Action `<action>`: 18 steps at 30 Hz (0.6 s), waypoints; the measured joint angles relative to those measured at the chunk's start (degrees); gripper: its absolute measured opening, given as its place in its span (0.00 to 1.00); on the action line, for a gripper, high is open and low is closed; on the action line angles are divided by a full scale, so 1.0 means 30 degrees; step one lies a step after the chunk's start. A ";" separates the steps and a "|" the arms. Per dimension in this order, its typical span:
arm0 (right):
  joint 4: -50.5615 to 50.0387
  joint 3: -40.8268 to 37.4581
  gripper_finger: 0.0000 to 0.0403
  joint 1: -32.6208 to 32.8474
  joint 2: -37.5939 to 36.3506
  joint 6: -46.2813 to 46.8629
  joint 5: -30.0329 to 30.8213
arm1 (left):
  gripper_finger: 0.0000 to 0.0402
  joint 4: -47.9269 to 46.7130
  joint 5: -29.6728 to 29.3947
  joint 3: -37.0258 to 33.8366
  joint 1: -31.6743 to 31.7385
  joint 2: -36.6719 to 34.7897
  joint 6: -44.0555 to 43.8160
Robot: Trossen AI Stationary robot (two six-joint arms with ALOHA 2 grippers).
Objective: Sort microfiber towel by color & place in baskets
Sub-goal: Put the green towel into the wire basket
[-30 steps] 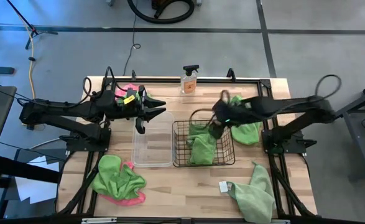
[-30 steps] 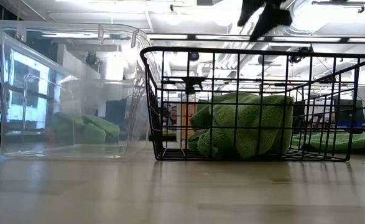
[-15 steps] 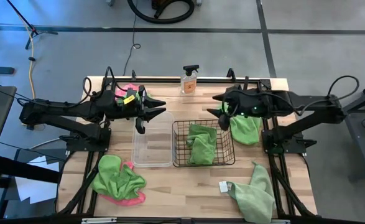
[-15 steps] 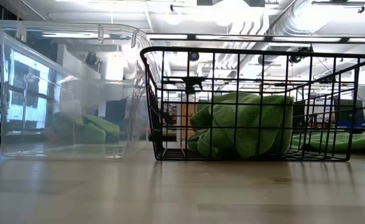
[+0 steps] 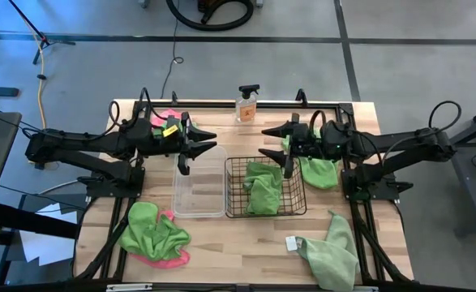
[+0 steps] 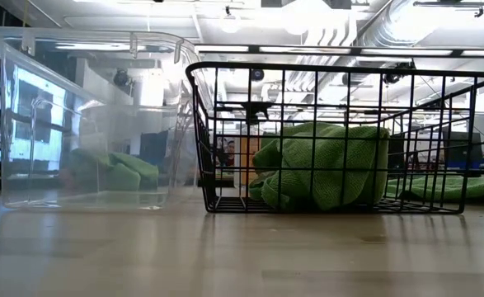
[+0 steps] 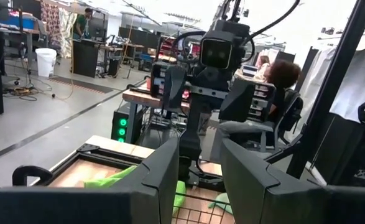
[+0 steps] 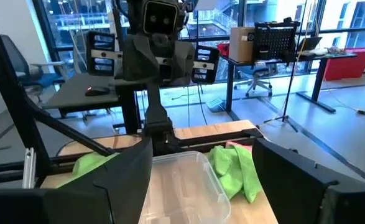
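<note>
High view shows the right gripper with jaws spread wide and empty, hovering at the far rim of the black wire-mesh basket, which already holds green towels. A loose green microfiber towel lies just beside that basket, under the right arm, so this arm is nearer. The left gripper, jaws partly apart and empty, waits over the clear plastic tub.

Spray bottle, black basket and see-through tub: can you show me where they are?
spray bottle [image 5: 246, 106], high view, on its clear body.
black wire-mesh basket [image 5: 266, 214], high view, on its near rim.
clear plastic tub [image 5: 198, 212], high view, on its near rim.
</note>
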 joint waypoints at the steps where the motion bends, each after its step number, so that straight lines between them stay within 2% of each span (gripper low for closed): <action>1: 0.0066 0.0011 0.68 0.0000 -0.0002 -0.0005 0.0044 | 0.27 -0.0118 0.0000 0.0000 0.0000 0.0000 -0.0003; 5: -0.0107 0.0042 0.68 0.0000 -0.0007 -0.0012 0.0206 | 0.27 -0.0806 -0.0094 0.0000 0.0000 -0.0001 -0.0178; 9: -0.0472 0.0042 0.68 0.0000 -0.0007 -0.0009 0.0751 | 0.27 -0.1917 -0.1271 0.0204 0.0010 -0.0007 -0.1344; 13: -0.0978 0.0048 0.68 0.0000 -0.0007 -0.0005 0.1322 | 0.32 -0.8272 -0.1854 0.2245 0.0806 0.0009 -0.2252; 18: -0.1706 0.0049 0.68 -0.0007 0.0000 0.0611 0.2256 | 0.45 -1.6232 -0.5303 0.4165 0.2870 0.0192 -0.3495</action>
